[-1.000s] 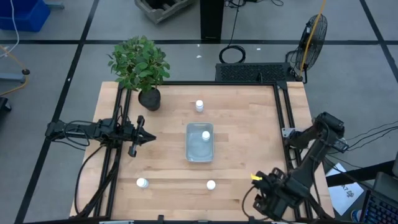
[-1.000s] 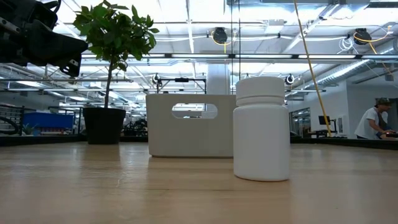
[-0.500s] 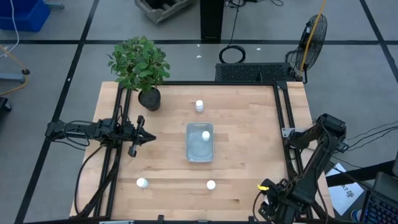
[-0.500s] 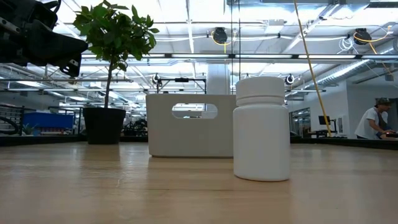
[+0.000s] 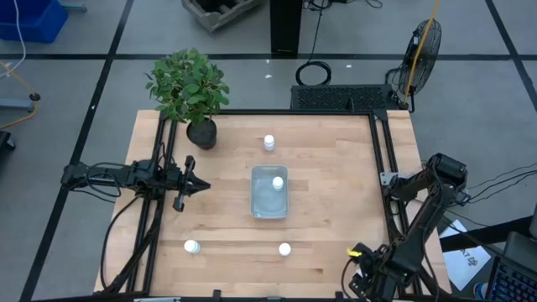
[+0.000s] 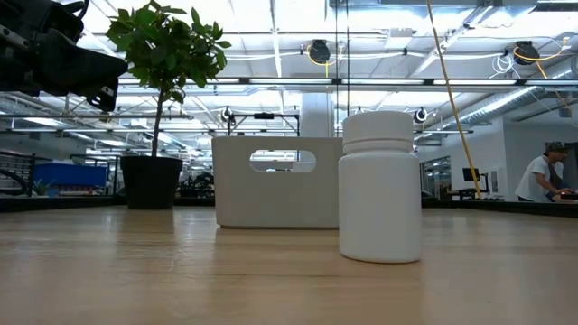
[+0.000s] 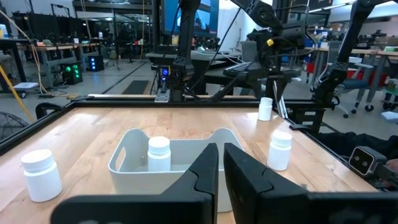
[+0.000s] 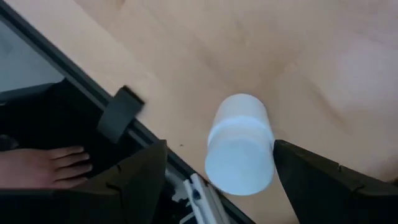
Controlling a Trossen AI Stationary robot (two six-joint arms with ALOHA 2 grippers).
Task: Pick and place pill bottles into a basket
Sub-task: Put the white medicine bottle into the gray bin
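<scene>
Since a second ago the right arm [image 5: 424, 214] has drawn back toward the near right corner of the table, and its gripper now hangs at the table's near edge; the bottles, the basket and the left arm lie as before.

The wooden table [image 5: 336, 210] carries a potted plant [image 5: 186, 84] at its far left corner. The left arm [image 5: 109, 176] reaches in from the left side, and the left gripper [image 5: 201, 185] points at the basket from well apart. In its wrist view its fingers [image 7: 208, 171] are drawn almost together, with only a slit between them and nothing held.

The right gripper [image 8: 221, 144] is spread wide. In its wrist view a white bottle [image 8: 239, 146] shows between the two fingers and touches neither. The black rail [image 8: 93, 106] of the table edge runs beside it.

The basket [image 5: 269, 205] sits in the middle of the table. One pill bottle [image 5: 278, 182] stands upright inside it, at its far end. The far bottle [image 5: 268, 143] stands on the wood beyond the basket, toward the far edge. The near left bottle [image 5: 192, 247] and the near middle bottle [image 5: 285, 249] stand close to the near edge, apart from each other and from the basket.
</scene>
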